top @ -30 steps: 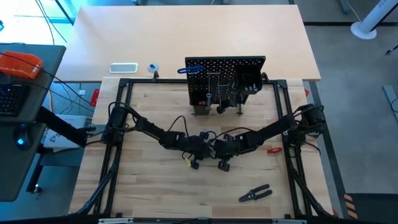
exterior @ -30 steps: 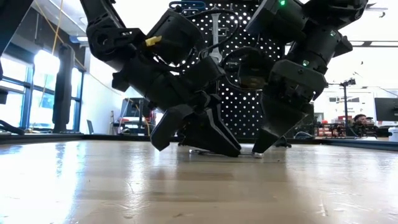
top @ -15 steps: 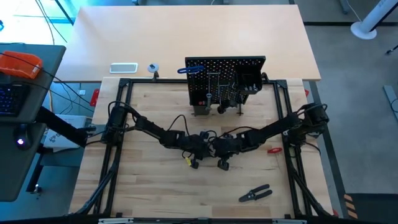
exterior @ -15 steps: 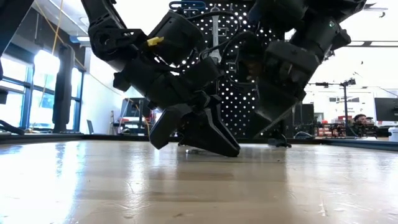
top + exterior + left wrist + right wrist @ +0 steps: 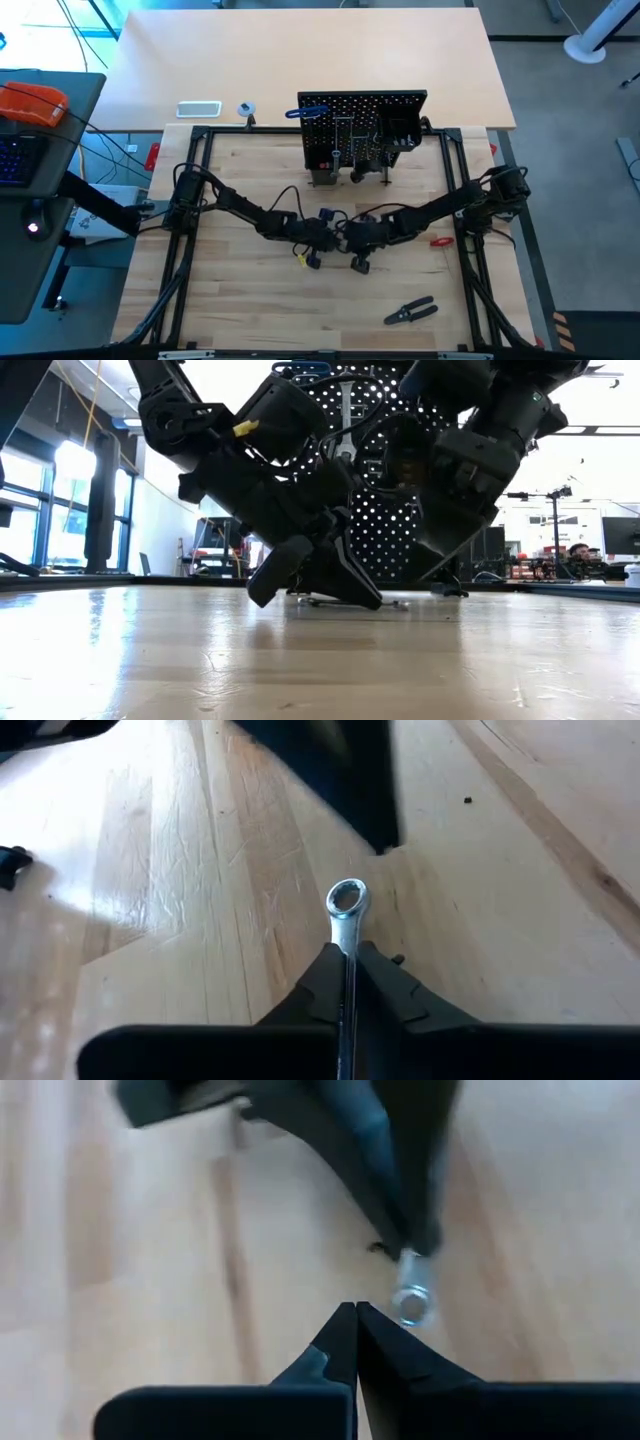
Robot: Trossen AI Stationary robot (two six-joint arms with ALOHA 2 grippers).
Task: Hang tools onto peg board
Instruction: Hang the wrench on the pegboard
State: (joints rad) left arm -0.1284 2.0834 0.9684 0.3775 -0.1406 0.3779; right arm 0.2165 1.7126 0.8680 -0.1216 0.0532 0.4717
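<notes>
Wrench (image 5: 346, 910) sits clenched in left hand (image 5: 345, 960), right hand (image 5: 356, 1316) (pinched empty) just beside it.

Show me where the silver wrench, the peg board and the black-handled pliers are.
silver wrench (image 5: 347, 900): left wrist view, on its ring end.
peg board (image 5: 350, 110): high view, on its perforated black panel.
black-handled pliers (image 5: 410, 312): high view, on the middle of the handles.
</notes>
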